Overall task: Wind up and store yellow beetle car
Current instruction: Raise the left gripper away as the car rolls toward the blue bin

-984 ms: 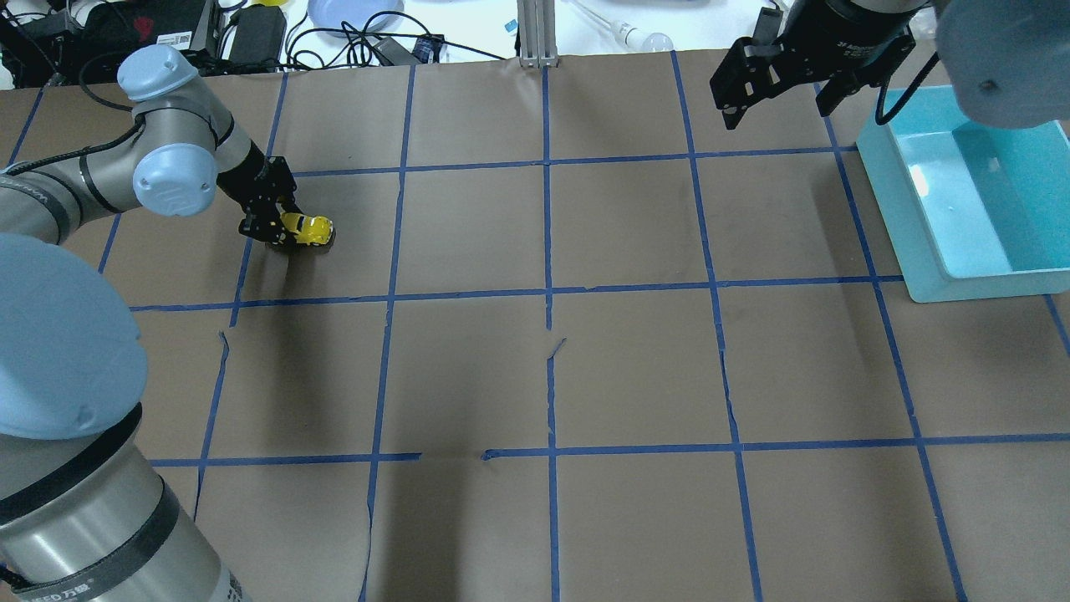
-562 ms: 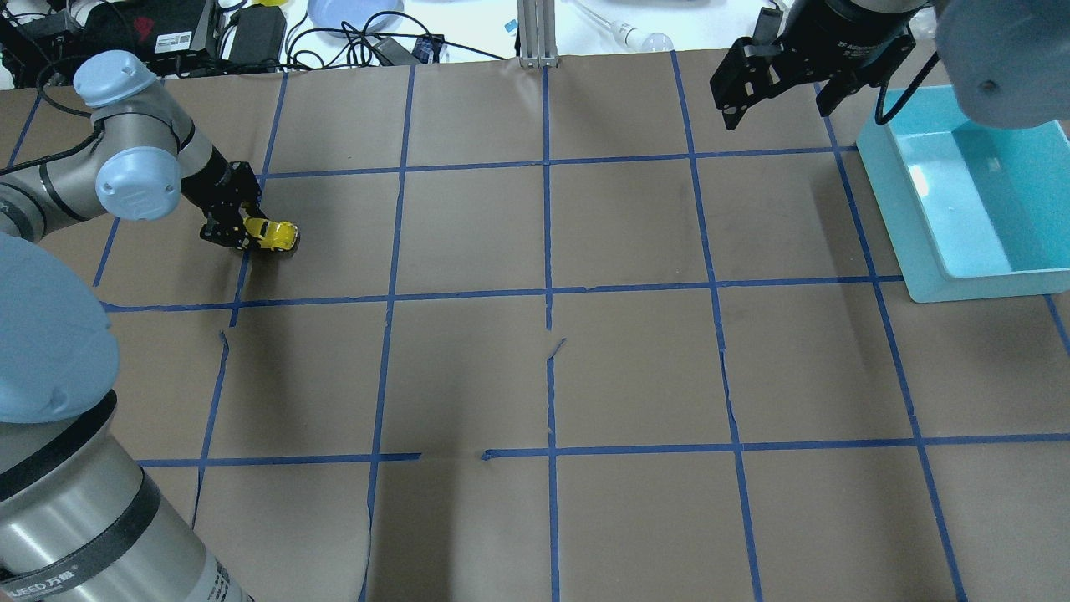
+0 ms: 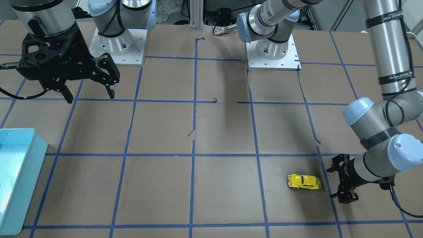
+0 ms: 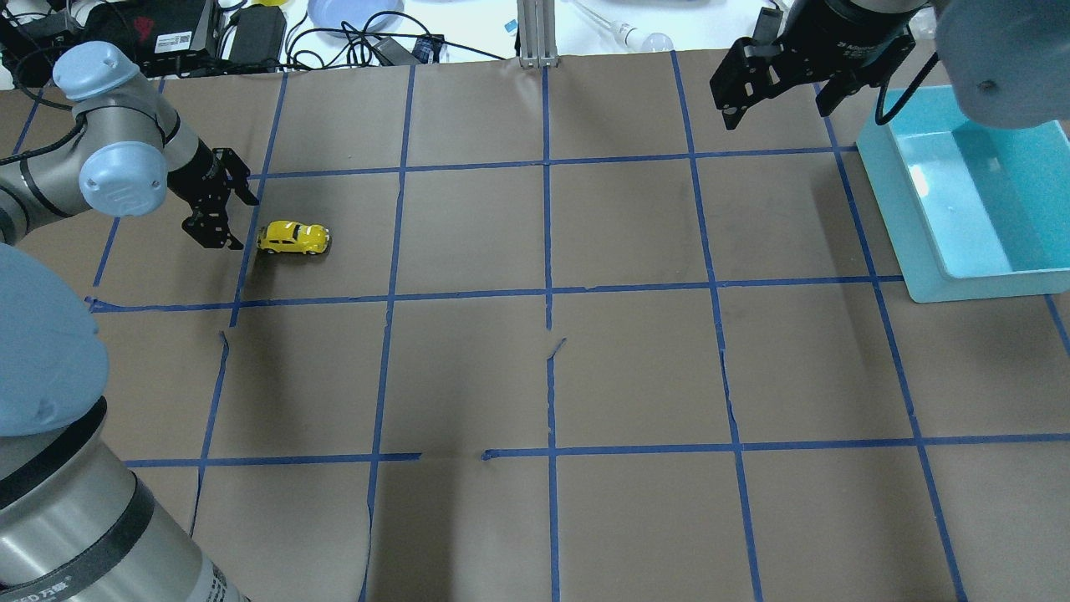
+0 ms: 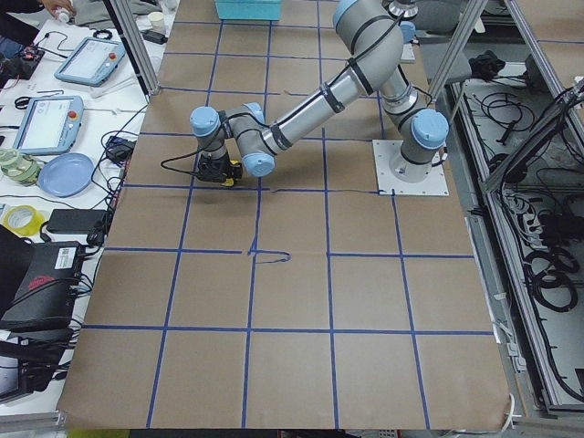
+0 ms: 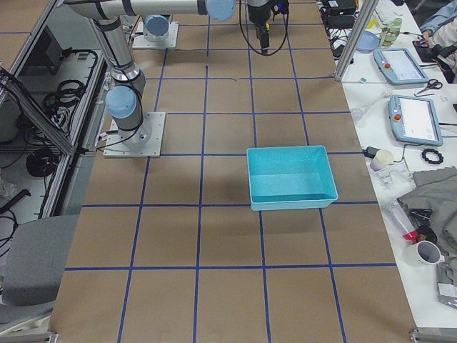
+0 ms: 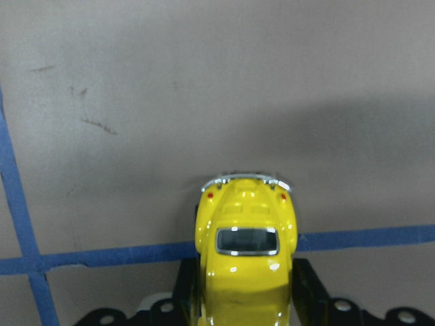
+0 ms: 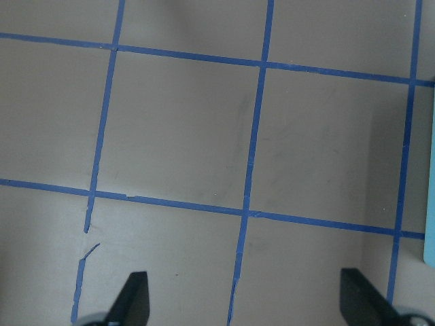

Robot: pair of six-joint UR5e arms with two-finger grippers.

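The yellow beetle car (image 4: 292,238) stands on its wheels on the brown paper at the far left of the table, free of any grip. It also shows in the front view (image 3: 304,182) and in the left wrist view (image 7: 245,258). My left gripper (image 4: 242,221) is open, low over the table, just left of the car with a small gap; it also shows in the front view (image 3: 330,182). My right gripper (image 4: 773,109) is open and empty, high over the far right of the table, beside the teal bin (image 4: 886,184).
The teal bin (image 3: 19,172) is empty and stands at the table's right edge. Blue tape lines form a grid on the paper. Cables, a plate and devices lie beyond the table's far edge.
The left gripper pulled the car leftward along the table, then opened and drew back to the left. The car now stands free, slightly to the right. The right arm has not moved.
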